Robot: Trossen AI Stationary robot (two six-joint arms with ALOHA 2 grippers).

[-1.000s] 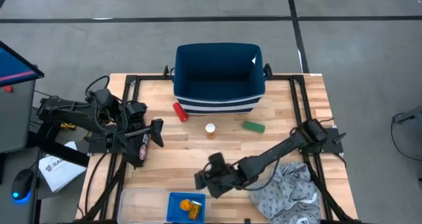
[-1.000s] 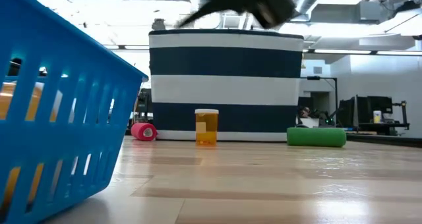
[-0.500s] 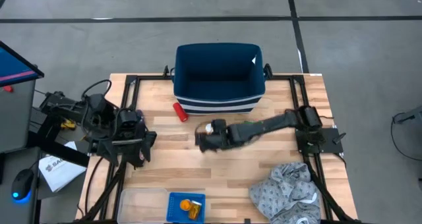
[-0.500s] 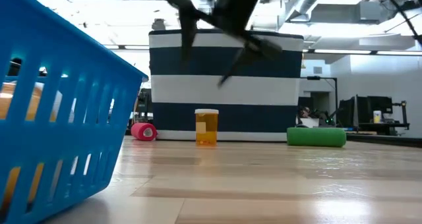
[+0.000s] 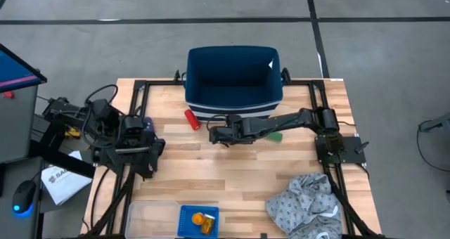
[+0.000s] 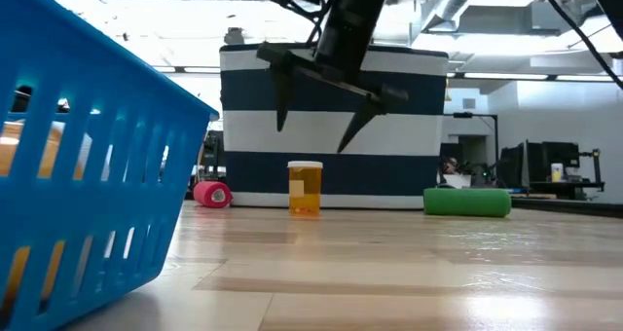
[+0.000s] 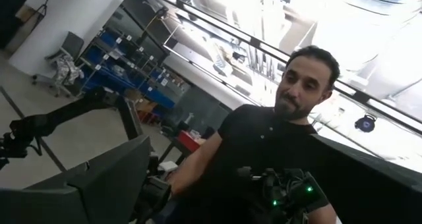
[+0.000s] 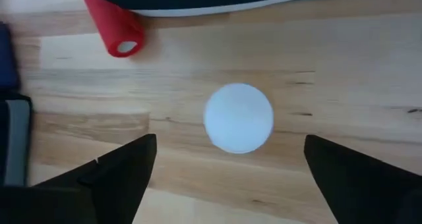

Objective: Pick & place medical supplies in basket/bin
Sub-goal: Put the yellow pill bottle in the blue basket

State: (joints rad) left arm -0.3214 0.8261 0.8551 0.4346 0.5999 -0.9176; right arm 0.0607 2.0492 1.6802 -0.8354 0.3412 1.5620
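Bare wood around bottle (image 6: 305, 187); tub (image 6: 334, 127) behind.

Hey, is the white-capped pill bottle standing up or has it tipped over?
Upright. The low view shows the white-capped pill bottle standing on the table, cap on top; the right wrist view looks straight down on its round cap between the open right gripper.

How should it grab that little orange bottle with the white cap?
From straight above, I'd guess. The bottle stands upright and apart from the tub, white cap up. The right gripper hangs open over it, a finger on either side. Lowering and closing on the round body just below the cap looks easiest.
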